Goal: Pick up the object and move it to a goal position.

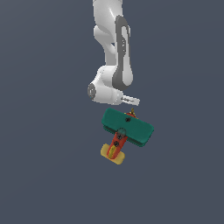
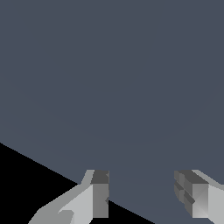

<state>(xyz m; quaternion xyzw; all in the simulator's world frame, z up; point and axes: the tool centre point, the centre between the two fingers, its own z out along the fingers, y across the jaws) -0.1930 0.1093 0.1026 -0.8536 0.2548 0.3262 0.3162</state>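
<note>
In the exterior view the toy airplane [image 1: 126, 133] is seen lying on the plain grey floor [image 1: 39, 175], just beyond the end of the robot arm [image 1: 111, 57]. From the arm's wrist the plane is placed at about five o'clock, close by but not touched by anything that can be made out. Its long axis, from the tan propeller [image 1: 132, 112] at the nose to the yellow tail [image 1: 113, 153], is laid roughly from one o'clock to seven o'clock in that view, with the nose turned toward the arm. The wide teal wing [image 1: 138, 127] is set across this axis, running from about ten o'clock to four o'clock.

The gripper [image 2: 146, 197] is shown spread apart in the wrist view: a clear gap is left between the two fingers [image 2: 99, 194], and only bare floor is seen between them. Nothing is held. The plane is not caught in the wrist view at all, so the tool is judged to be pointed away from it and not yet lined up over it.

The coming move is judged to turn on this offset: the gripper would need to be carried toward five o'clock in the exterior view and brought over the red body [image 1: 117, 141], with the fingers closed across the narrow body and not along the wing.
</note>
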